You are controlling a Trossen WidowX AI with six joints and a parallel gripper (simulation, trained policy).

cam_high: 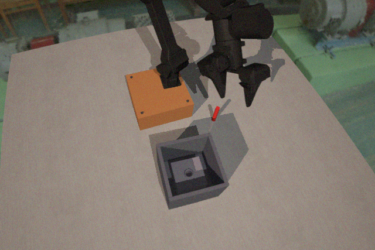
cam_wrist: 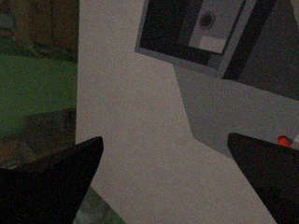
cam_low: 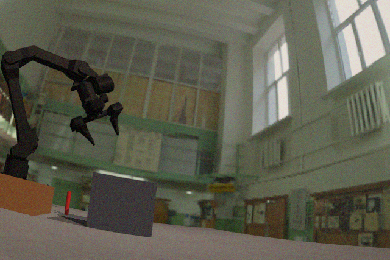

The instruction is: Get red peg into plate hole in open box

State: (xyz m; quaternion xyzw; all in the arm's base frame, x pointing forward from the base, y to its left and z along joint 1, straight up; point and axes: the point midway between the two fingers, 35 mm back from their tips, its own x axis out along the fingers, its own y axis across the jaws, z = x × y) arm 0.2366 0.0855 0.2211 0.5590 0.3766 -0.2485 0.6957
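peg: red peg (cam_high: 215, 113) (cam_low: 67, 203) (cam_wrist: 283, 141) upright on table, unpicked
claw (cam_high: 236, 101) (cam_low: 106, 140) (cam_wrist: 164, 141): wide apart, nothing held
plate hole (cam_high: 188, 172) (cam_wrist: 206, 20): unfilled
left: grasp, lower, seat

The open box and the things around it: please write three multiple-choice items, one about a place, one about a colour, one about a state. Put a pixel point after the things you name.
1. Where is the peg?
A. Inside the box
B. On top of the block
C. On the table, outside the box

2. What colour is the block under the arm's base?
A. Orange
B. Green
C. White

3. How is the hand?
A. Shut on the peg
B. Open, holding nothing
C. Shut, holding nothing

Right letters:
1: C, the red peg (cam_high: 215, 113) (cam_low: 67, 203) (cam_wrist: 283, 141) stands on the table beside the grey box (cam_high: 198, 195) (cam_low: 121, 205) (cam_wrist: 177, 63).
2: A, the block (cam_high: 157, 99) (cam_low: 25, 195) shows orange sides and top.
3: B, the fingertips of the hand (cam_high: 235, 102) (cam_low: 106, 140) (cam_wrist: 164, 141) are wide apart, with nothing between them.
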